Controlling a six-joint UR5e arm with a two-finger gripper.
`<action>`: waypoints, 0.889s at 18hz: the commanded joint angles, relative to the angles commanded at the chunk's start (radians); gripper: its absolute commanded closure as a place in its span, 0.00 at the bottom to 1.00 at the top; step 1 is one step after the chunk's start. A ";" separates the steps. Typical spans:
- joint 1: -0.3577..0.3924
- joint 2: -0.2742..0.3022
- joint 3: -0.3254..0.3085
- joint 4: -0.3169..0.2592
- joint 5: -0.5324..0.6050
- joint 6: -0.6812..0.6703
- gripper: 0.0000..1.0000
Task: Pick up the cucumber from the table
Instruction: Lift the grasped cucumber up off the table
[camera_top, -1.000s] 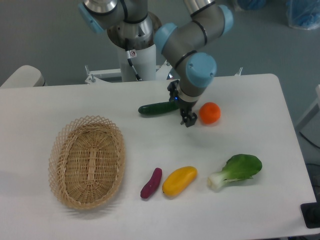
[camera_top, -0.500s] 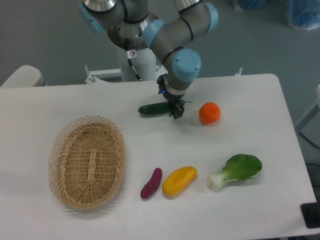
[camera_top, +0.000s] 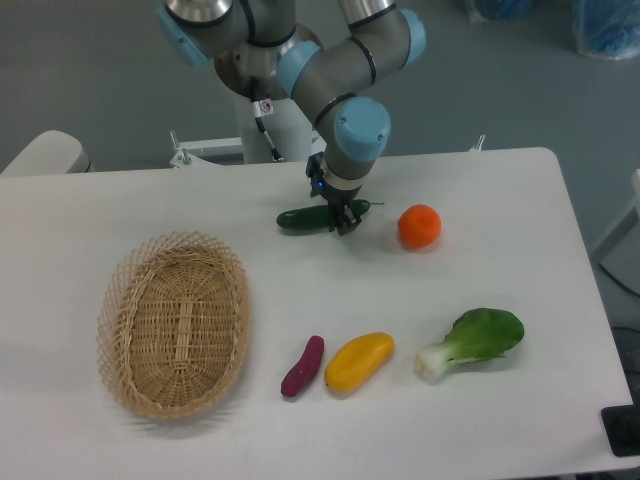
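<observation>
The dark green cucumber (camera_top: 300, 219) lies on the white table (camera_top: 500, 200) at the back middle, pointing left to right, with its thin stem tip at the right. My gripper (camera_top: 341, 220) points down over the cucumber's right part, its dark fingers on either side of it. The jaws look open and the cucumber rests on the table. The gripper hides part of the cucumber's right end.
An orange (camera_top: 419, 226) sits right of the gripper. A wicker basket (camera_top: 173, 322) stands at the front left. A purple eggplant (camera_top: 302, 366), a yellow fruit (camera_top: 359, 361) and a bok choy (camera_top: 474, 341) lie along the front.
My gripper has moved left, from beside the orange to over the cucumber's right part. The cucumber and the other things have not moved.
</observation>
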 joint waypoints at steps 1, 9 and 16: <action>0.000 -0.002 0.003 0.000 0.000 -0.005 0.78; -0.008 -0.023 0.129 -0.011 0.002 -0.026 0.91; -0.003 -0.104 0.310 -0.032 0.011 -0.026 0.89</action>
